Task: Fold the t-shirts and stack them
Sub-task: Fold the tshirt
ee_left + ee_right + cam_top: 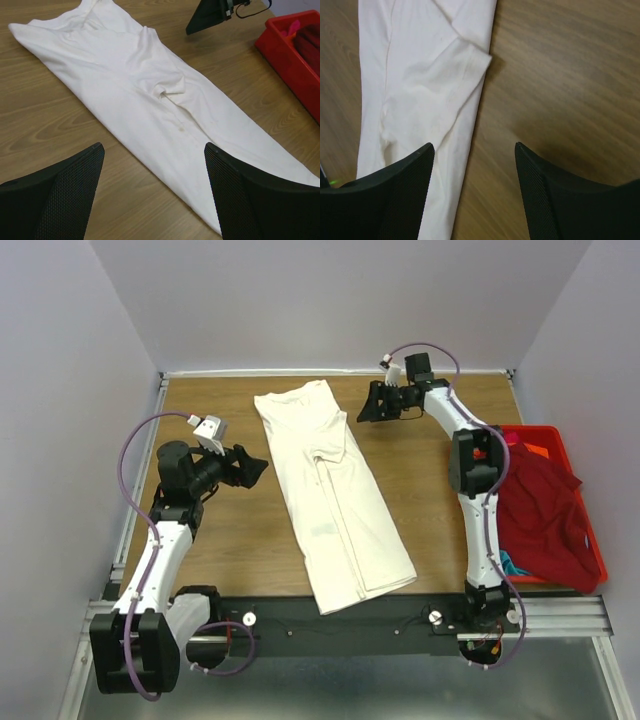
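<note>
Cream-white t-shirt (330, 495): folded lengthwise into a long strip, flat on table (230, 530), one narrow end at the near edge. Dark red t-shirt (540, 510): heaped in red crate (598, 560), well right of cream shirt. Left gripper (256, 467): just left of its middle, fingers apart, empty. Right gripper (368, 405): just right of its far end, fingers apart, empty.

Wooden table (420, 490), plain pale walls (350, 300)

No readable text, label, brand, number or sign shows in any view
</note>
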`<control>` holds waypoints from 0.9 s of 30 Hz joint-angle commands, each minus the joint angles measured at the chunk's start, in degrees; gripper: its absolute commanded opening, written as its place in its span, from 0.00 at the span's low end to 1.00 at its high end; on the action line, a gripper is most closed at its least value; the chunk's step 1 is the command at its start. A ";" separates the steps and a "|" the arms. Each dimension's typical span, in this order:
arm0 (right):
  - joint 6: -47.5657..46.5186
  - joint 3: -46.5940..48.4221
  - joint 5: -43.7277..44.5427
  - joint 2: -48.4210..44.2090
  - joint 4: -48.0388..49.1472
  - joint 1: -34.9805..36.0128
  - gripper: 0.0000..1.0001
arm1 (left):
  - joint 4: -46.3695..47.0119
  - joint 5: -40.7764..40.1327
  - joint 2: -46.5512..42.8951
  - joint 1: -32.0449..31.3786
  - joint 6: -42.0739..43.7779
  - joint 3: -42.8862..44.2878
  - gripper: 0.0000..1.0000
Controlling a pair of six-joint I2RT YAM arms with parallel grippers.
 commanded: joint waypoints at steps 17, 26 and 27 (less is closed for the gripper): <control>23.78 18.27 -4.36 22.04 12.63 2.86 0.56 | -0.73 -2.74 -0.48 -0.25 1.38 1.12 0.89; 25.89 17.74 -3.93 22.92 13.42 3.82 0.46 | -0.73 -2.74 -0.66 -0.25 1.46 1.12 0.89; 25.98 17.66 -4.01 23.01 13.42 3.91 0.44 | -0.73 -2.74 -0.57 -0.25 1.47 1.12 0.89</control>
